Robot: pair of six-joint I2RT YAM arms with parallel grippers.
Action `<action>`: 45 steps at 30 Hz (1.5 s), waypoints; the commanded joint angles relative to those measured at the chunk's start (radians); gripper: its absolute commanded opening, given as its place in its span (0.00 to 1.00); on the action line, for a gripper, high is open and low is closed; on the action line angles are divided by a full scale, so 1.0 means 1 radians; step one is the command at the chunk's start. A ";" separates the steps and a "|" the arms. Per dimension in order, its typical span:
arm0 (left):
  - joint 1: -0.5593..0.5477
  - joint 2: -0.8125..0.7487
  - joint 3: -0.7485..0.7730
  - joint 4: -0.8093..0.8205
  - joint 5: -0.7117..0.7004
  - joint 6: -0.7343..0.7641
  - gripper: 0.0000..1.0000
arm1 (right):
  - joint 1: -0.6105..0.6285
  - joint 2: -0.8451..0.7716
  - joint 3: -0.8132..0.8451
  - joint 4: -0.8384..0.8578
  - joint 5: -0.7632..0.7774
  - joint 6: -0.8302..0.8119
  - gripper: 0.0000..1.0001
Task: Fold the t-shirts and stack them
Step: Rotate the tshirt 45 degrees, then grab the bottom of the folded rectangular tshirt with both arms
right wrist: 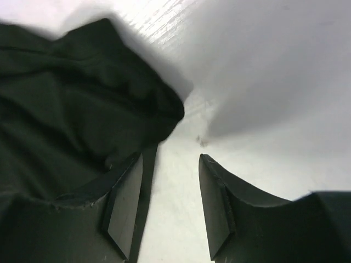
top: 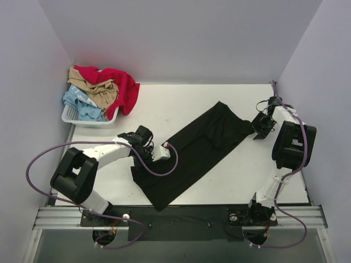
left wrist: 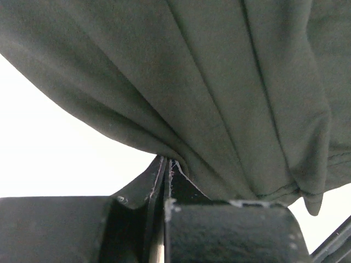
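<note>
While pinching the black t-shirt (top: 192, 148) at 7 o'clock in the clamped left pincer (left wrist: 164, 164), looks mid-fold. Lies creased, a long strip across the bench (top: 181, 104) from 6 toward 2 o'clock. Calls next for closing the gaping right pincer (right wrist: 170, 181) at the 3 o'clock end. Farther, at 10 o'clock: red, tan, pale-blue t-shirts (top: 101, 90), heaped in the basket (top: 71, 116).

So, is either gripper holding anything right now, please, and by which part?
The left gripper is shut on the black shirt, pinching a fold at its long left edge. The right gripper is open beside the shirt's far end, holding nothing.
</note>
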 commanded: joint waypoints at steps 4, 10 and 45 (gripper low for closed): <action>0.035 -0.056 -0.011 -0.102 -0.071 -0.045 0.31 | 0.010 0.177 0.031 0.132 -0.127 0.131 0.35; 0.176 -0.087 0.129 -0.203 0.086 -0.076 0.46 | 0.005 0.321 0.204 0.148 -0.179 0.190 0.00; -0.160 -0.133 0.004 0.045 0.570 0.511 0.58 | 0.628 -1.008 -0.614 0.133 -0.519 -1.021 0.57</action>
